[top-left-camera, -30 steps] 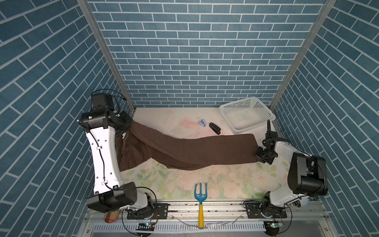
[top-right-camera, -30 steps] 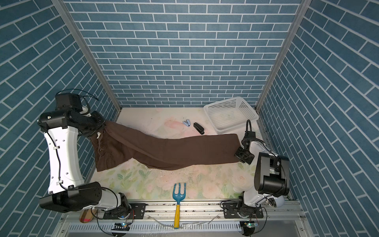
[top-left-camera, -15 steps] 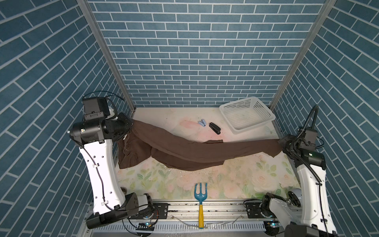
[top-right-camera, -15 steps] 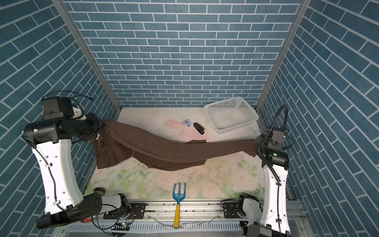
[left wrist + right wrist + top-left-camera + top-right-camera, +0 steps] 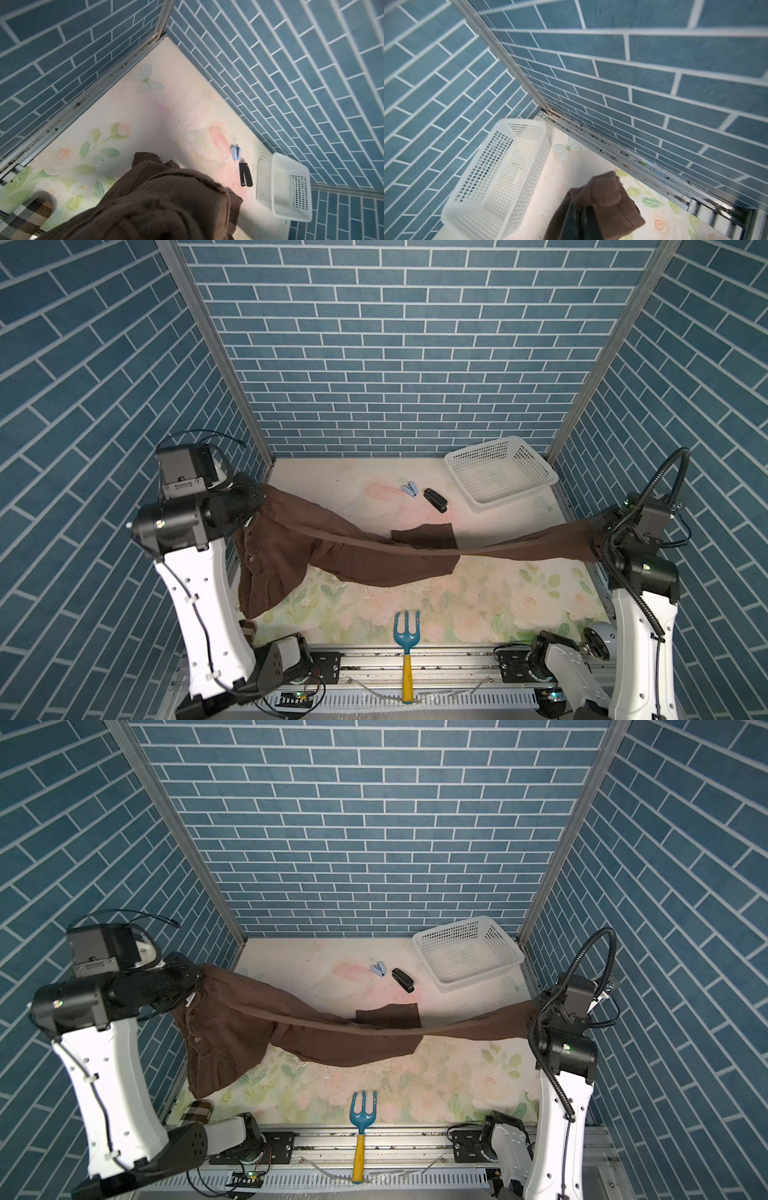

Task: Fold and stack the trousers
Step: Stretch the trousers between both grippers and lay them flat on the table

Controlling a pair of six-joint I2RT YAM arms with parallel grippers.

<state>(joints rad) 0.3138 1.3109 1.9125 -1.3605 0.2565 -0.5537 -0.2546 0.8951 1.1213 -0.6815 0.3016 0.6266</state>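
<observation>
Hanging between both arms, the trousers (image 5: 365, 560) span the table (image 5: 478, 605) from nine to three o'clock — left gripper (image 5: 258, 506) clamped on the waist end, right gripper (image 5: 595, 536) pinching one leg's hem. The other leg sags loose at centre — no fold made yet, and stacking remains.

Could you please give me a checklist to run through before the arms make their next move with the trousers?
1. Left gripper shut on the trousers: ok.
2. Right gripper shut on one leg's end: ok.
3. Both legs gathered together: not ok; the second leg's hem is loose at mid-table.
4. Cloth smooth near the left gripper: not ok, it is bunched.
5. Black stapler apart from the cloth: ok.
6. White basket free of cloth: ok.
</observation>
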